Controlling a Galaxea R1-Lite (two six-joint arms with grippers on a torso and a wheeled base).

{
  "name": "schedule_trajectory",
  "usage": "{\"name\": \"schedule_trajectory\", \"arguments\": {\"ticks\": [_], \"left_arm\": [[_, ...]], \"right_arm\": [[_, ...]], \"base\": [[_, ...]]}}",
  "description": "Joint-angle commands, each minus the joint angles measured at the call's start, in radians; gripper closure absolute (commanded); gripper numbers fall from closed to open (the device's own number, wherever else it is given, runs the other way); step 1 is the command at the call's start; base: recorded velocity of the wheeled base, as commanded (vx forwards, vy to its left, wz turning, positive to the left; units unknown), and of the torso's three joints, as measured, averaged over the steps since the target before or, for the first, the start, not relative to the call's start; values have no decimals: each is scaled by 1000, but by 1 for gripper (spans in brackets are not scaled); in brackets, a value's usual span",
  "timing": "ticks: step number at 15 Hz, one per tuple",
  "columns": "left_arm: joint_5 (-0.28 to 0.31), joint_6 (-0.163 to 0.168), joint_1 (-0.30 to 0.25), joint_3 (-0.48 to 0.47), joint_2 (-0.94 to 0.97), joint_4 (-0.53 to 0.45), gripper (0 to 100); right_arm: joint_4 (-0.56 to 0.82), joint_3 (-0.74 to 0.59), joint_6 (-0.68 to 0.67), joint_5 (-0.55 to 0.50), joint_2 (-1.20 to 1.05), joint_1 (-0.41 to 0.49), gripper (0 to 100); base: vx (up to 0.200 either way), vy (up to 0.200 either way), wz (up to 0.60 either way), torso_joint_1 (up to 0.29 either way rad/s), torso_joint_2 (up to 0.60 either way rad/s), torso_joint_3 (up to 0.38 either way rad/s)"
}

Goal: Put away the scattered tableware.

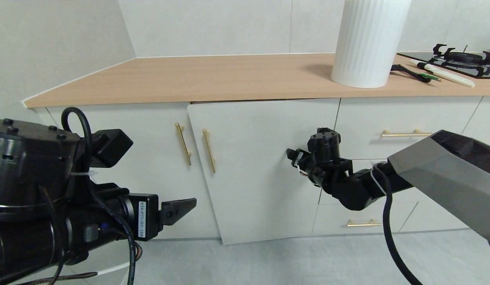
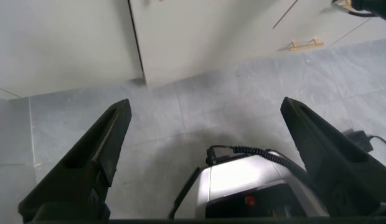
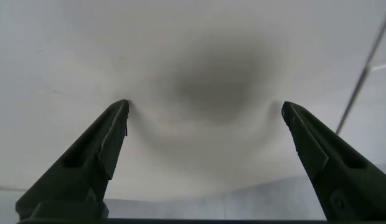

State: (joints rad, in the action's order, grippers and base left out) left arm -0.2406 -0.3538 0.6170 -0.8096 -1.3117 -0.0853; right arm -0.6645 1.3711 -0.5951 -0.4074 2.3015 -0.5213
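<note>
Touching the flat front of a white cabinet door (image 1: 260, 170), the right gripper (image 1: 294, 156) has its two fingers spread wide, and nothing is between them. In the right wrist view both fingertips (image 3: 121, 109) meet the door's surface (image 3: 205, 50), with a soft shadow on it between them. This door stands a little open: its lower corner comes out over the grey floor (image 1: 268, 261), and a thin dark gap shows along its top edge under the wooden countertop (image 1: 189, 79). It carries a vertical gold handle (image 1: 208, 150), just beside the similar handle (image 1: 183, 143) of the neighbour door.

The left gripper (image 1: 189, 204) is low on the left side, well apart from the door and from the other arm. Its fingers are also wide apart and hold nothing; in the left wrist view the left gripper (image 2: 205, 102) is above the floor tiles (image 2: 230, 112).

The tableware lies far away, on the right end of the countertop, near the black stove grate (image 1: 466, 59). It is a black-handled utensil (image 1: 411, 73) and a long white utensil (image 1: 446, 75) with a green part; I cannot tell exactly what they are. A tall white ribbed vase (image 1: 369, 41) stands just beside them. Neither gripper is near these things. Drawers with horizontal gold handles (image 1: 405, 133) are to the right of the door.
</note>
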Motion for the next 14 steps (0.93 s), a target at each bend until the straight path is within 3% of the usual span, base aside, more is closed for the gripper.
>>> {"name": "schedule_trajectory", "arguments": {"ticks": [1,6,9,13,14], "left_arm": [[0,1,0,0,-1,-1,0],[0,-1,0,0,-3,-1,0],[0,-1,0,1,-3,-1,0],[1,-1,0,0,-1,1,0],[1,-1,0,0,-1,1,0]], "right_arm": [[2,48,0,-37,46,9,0],[2,103,1,-100,79,14,0],[2,36,3,-80,27,10,0],[3,-380,52,375,-310,-2,0],[3,-428,92,424,-352,-2,0]], "base": [[0,0,0,0,0,0],[0,0,0,0,0,0],[0,0,0,0,0,0],[0,0,0,0,0,0],[0,0,0,0,0,0]]}}
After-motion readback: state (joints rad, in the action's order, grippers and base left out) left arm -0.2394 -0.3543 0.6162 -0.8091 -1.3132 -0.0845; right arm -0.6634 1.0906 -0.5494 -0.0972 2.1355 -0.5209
